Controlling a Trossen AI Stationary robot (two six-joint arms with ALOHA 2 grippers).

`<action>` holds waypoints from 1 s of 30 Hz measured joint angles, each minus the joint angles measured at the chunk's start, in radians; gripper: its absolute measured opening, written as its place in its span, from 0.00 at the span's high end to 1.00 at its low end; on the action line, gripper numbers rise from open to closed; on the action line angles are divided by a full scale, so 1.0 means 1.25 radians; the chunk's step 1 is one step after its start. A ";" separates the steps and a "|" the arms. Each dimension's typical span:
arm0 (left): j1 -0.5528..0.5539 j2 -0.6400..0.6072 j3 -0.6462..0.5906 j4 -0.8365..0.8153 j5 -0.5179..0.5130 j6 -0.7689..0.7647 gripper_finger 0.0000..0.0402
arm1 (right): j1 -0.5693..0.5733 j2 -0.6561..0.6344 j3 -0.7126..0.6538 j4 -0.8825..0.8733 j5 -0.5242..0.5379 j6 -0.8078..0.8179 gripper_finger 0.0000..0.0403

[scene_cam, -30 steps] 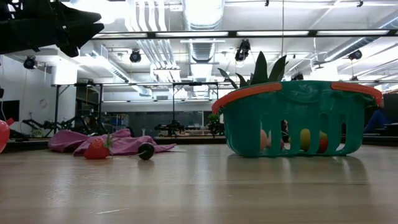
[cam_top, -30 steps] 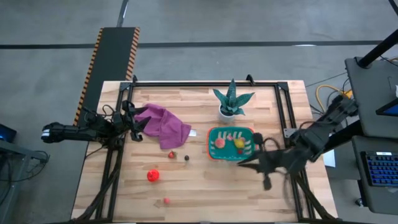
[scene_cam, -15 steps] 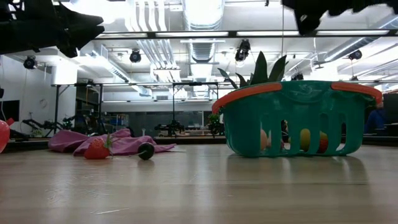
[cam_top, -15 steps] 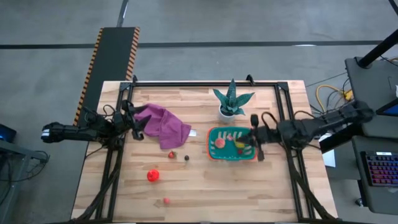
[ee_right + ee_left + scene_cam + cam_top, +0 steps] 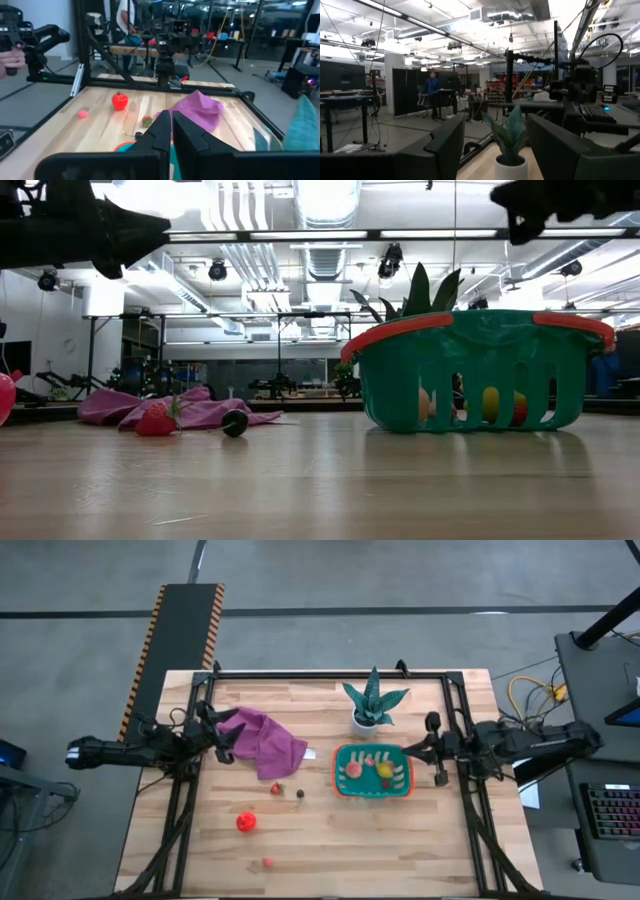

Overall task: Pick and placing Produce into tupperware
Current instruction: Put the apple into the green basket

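The right gripper [image 5: 432, 748] hangs above the desk's right edge, just beside the teal tub [image 5: 373, 771], its jaws pressed together with nothing between them; the right wrist view shows the two dark fingers [image 5: 161, 131] nearly touching. The left gripper [image 5: 222, 738] sits at the desk's left side, next to the purple cloth [image 5: 262, 742], with its jaws half open and empty, as the gap between the fingers [image 5: 442, 145] in the left wrist view shows.

The tub stands right of the desk's [image 5: 330, 840] middle, in front of a green spiky plant [image 5: 373, 700] in a white pot. Inside it lie several toy fruits, among them a pink one [image 5: 353, 769] and a yellow one [image 5: 384, 769]; from the low view, pale orange and yellow pieces show through the tub's side slits [image 5: 490, 402].

Other produce lies on the bare wood: a strawberry [image 5: 275, 789] at the cloth's front edge, a small dark piece [image 5: 299, 794] just beside it, a red tomato-like fruit [image 5: 245, 822] nearer the front, and a small pink piece [image 5: 268, 862] close to the front edge.
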 joint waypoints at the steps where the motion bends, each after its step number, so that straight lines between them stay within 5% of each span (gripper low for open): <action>1: 0.000 0.003 0.000 -0.004 0.000 0.000 0.51 | -0.001 -0.024 -0.019 -0.001 0.001 0.001 0.98; 18: 0.000 0.017 -0.001 0.000 -0.023 0.007 0.51 | -0.100 -0.207 -0.144 -0.017 -0.077 0.021 0.98; 30: 0.000 0.021 -0.001 -0.001 -0.023 0.007 0.51 | -0.100 -0.220 -0.255 0.082 -0.090 0.042 0.98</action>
